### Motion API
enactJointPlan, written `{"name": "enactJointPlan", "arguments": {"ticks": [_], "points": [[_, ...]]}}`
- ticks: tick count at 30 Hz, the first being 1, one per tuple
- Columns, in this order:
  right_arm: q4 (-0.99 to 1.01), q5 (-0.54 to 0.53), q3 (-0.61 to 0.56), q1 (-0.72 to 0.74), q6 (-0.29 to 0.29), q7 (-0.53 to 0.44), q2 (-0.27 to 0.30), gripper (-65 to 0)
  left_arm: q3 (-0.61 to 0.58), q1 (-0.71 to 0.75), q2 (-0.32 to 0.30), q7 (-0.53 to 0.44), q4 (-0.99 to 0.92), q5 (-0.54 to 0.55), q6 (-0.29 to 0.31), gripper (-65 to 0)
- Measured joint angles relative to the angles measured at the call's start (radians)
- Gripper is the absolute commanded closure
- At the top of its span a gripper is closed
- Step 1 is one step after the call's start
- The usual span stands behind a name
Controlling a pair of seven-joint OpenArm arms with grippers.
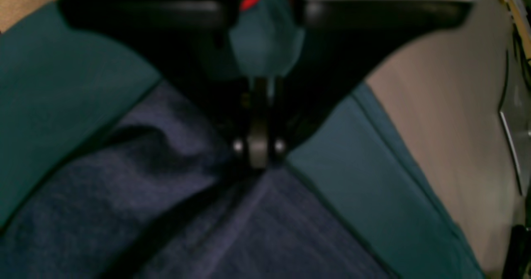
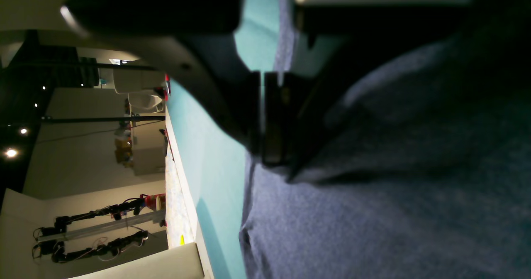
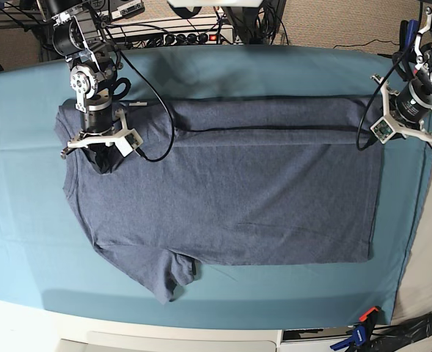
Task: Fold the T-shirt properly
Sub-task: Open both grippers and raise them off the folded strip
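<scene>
The blue-grey T-shirt (image 3: 230,198) lies flat on the teal table cloth (image 3: 25,213), neck end to the left. Its far edge is folded over into a long band, and one sleeve points toward the front. No lettering shows. My left gripper (image 3: 405,126) is at the shirt's far right corner. In the left wrist view it (image 1: 259,156) is shut, its tips well above the table at the shirt's edge. My right gripper (image 3: 98,147) is at the far left shoulder. In the right wrist view it (image 2: 263,154) is shut on a raised fold of the shirt (image 2: 394,187).
A power strip and cables (image 3: 193,33) run along the table's back edge, and black cables trail over the shirt near both arms. A clamp (image 3: 359,334) grips the front right corner. Teal cloth (image 2: 207,146) borders the shirt on all sides.
</scene>
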State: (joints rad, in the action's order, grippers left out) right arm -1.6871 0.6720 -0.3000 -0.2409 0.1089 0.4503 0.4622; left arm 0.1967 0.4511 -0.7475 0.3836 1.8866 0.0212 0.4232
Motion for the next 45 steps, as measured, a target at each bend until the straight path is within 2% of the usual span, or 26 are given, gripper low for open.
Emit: {"name": "enactJointPlan", "arguments": {"ticks": [3, 6, 9, 11, 13, 15, 19, 23, 25, 28, 30, 33, 36, 37, 40, 42, 45], "points": [[0.000, 0.000, 0.000, 0.000, 0.000, -0.002, 0.000, -15.7, 0.000, -0.024, 0.000, 0.000, 0.000, -0.001, 0.000, -26.2], [0.000, 0.035, 0.000, -0.001, 0.016, 0.006, 0.000, -15.7, 0.000, -0.048, 0.000, 0.001, 0.000, -0.001, 0.000, -27.5], [0.000, 0.090, 0.000, -0.006, 0.142, 0.067, 0.005, -15.7, 0.000, -0.050, -0.001, 0.005, 0.000, -0.001, 0.000, -27.5], [0.000, 0.124, 0.001, -0.013, 0.191, 0.071, 0.018, -15.7, 0.000, -0.049, -0.004, 0.027, 0.000, -0.001, 0.009, -27.5], [0.000, 0.131, 0.001, -0.027, 0.198, 0.076, 0.034, -15.7, 0.000, -0.047, -0.013, 0.045, 0.000, -0.002, 0.035, -27.5], [0.000, 0.138, 0.001, -0.054, 0.198, 0.085, 0.052, -15.7, 0.000, -0.045, -0.016, 0.103, 0.008, -0.003, 0.046, -27.5], [-0.058, 0.169, 0.001, -0.153, 0.183, 0.129, 0.111, -15.7, 0.000, -0.007, -0.019, 0.159, 0.085, 0.055, 0.056, -27.5], [-0.221, 0.190, 0.001, -0.291, 0.087, 0.159, 0.195, -15.7, 0.000, 0.071, -0.019, 0.184, 0.202, 0.055, 0.058, -27.5], [-0.306, 0.187, 0.001, -0.365, 0.020, 0.164, 0.234, -15.7, 0.000, 0.106, -0.021, 0.194, 0.254, 0.052, 0.057, -27.5], [-0.408, 0.105, 0.006, -0.461, -0.142, 0.193, 0.274, -15.7, 0.000, 0.166, -0.017, 0.192, 0.289, 0.037, 0.056, -27.5], [-0.436, 0.053, 0.026, -0.513, -0.202, 0.208, 0.279, -15.8, 0.000, 0.198, -0.014, 0.198, 0.288, 0.035, 0.057, -27.5], [-0.438, 0.033, 0.083, -0.565, -0.242, 0.208, 0.278, -16.2, 0.000, 0.215, -0.018, 0.199, 0.288, 0.035, 0.053, -27.5], [-0.438, -0.004, 0.143, -0.590, -0.245, 0.201, 0.280, -16.2, 0.000, 0.215, -0.017, 0.187, 0.288, 0.036, 0.053, -27.5], [-0.438, -0.027, 0.158, -0.590, -0.245, 0.195, 0.280, -17.7, 0.000, 0.215, -0.017, 0.180, 0.288, 0.035, 0.053, -27.5], [-0.410, -0.084, 0.183, -0.584, -0.277, 0.149, 0.280, -30.9, 0.000, 0.212, -0.017, 0.170, 0.288, 0.035, 0.053, -27.5], [-0.367, -0.087, 0.183, -0.583, -0.290, 0.108, 0.276, -31.3, 0.000, 0.213, -0.017, 0.170, 0.288, 0.035, 0.053, -27.5], [-0.308, -0.053, 0.183, -0.582, -0.274, 0.043, 0.242, -31.3, 0.000, 0.213, -0.017, 0.170, 0.288, 0.035, 0.053, -27.5]]}}
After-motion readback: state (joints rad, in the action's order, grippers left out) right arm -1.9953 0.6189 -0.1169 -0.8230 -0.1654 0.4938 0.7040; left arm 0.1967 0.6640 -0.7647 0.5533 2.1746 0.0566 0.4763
